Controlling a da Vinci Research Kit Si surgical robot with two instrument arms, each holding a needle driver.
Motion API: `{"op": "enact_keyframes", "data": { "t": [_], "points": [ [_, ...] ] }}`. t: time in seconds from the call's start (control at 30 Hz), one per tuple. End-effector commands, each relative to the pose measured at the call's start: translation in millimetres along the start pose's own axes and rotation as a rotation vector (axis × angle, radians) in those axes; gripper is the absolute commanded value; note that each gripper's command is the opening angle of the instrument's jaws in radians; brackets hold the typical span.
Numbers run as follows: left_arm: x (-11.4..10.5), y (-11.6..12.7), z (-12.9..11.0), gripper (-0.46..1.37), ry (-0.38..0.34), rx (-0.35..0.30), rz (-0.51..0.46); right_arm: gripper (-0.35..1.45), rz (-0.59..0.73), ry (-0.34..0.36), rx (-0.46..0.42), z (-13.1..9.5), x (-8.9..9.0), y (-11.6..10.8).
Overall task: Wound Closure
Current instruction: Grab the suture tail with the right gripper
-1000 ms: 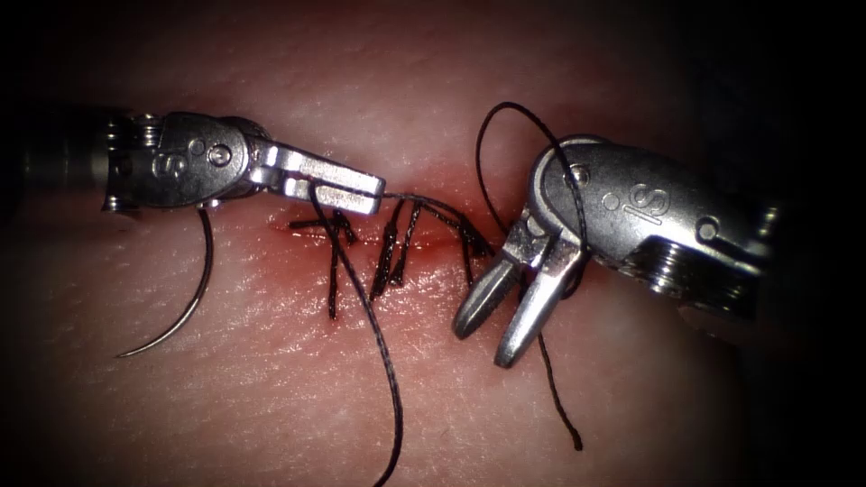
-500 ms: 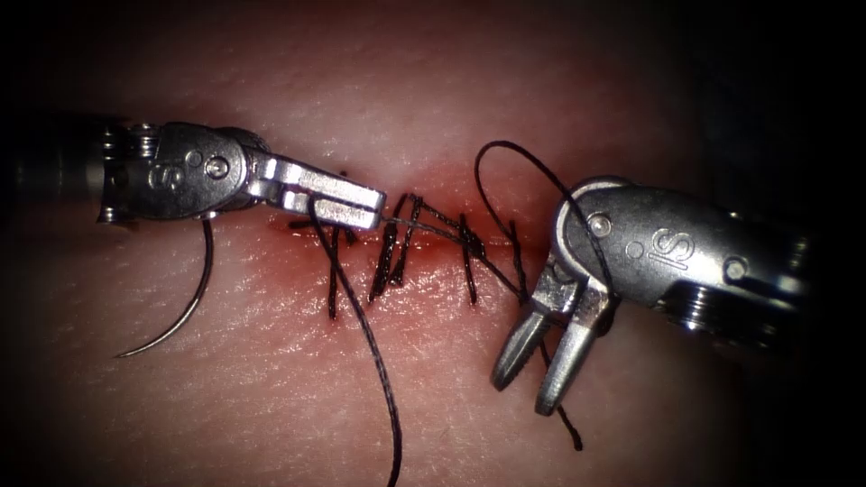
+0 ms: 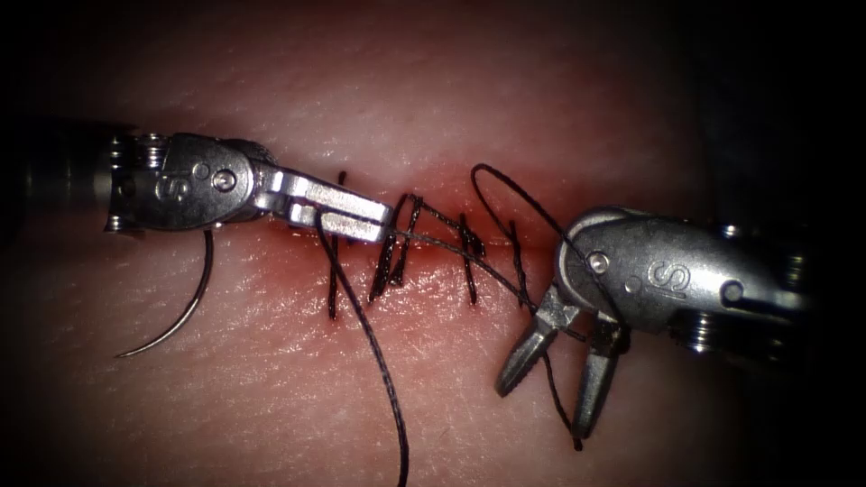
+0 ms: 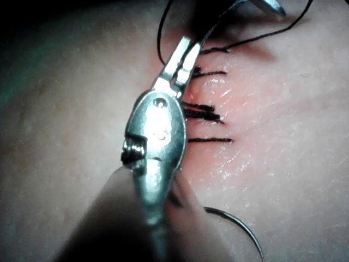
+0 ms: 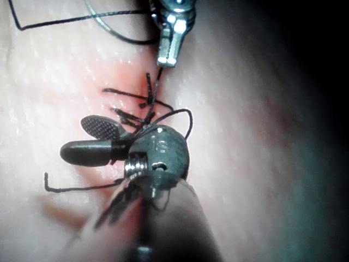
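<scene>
Thread [image 3: 365,307] is clamped in left tool [image 3: 356,216]; right tool [image 3: 555,379] gapes, empty; needle [image 3: 176,316] lies free on tissue [image 3: 271,397]. Keep tension gentle.

Stamped "S" on left hand [image 3: 354,215] wrist housing; another "S" on right hand [image 3: 557,374] housing.
</scene>
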Motion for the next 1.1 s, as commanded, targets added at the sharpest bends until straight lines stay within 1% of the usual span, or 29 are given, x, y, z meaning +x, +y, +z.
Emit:
{"op": "enact_keyframes", "data": {
  "t": [0.03,0.17,0.33,0.63,0.93,1.0,1.1],
  "points": [
    [0.1,0.0,0.0,-0.35,0.0,-0.002,0.001,0.93,0.002,-0.014,0.001,0.1,0.0,-0.1],
    [-0.1,0.2,0.1,-0.35,0.0,-0.001,-0.003,0.93,0.001,-0.022,0.001,0.3,-0.1,-0.2],
    [-0.3,0.3,0.1,-0.35,-0.001,0.0,-0.001,0.9,-0.001,-0.023,0.003,0.3,-0.3,-0.4],
    [-0.5,0.5,0.2,-0.35,-0.001,0.0,-0.01,0.85,-0.005,-0.04,-0.005,1.2,-0.9,-0.5],
    [-0.6,0.7,0.2,-0.35,-0.001,0.0,-0.008,0.81,-0.035,-0.113,-0.018,1.4,-1.8,-0.7],
    [-0.7,0.6,0.2,-0.35,-0.001,0.0,-0.008,0.76,-0.041,-0.119,-0.017,1.4,-1.9,-0.9],
    [-0.7,0.6,0.2,-0.35,-0.002,0.0,-0.008,0.74,-0.042,-0.121,-0.016,1.5,-2.0,-1.1]
  ]
}}
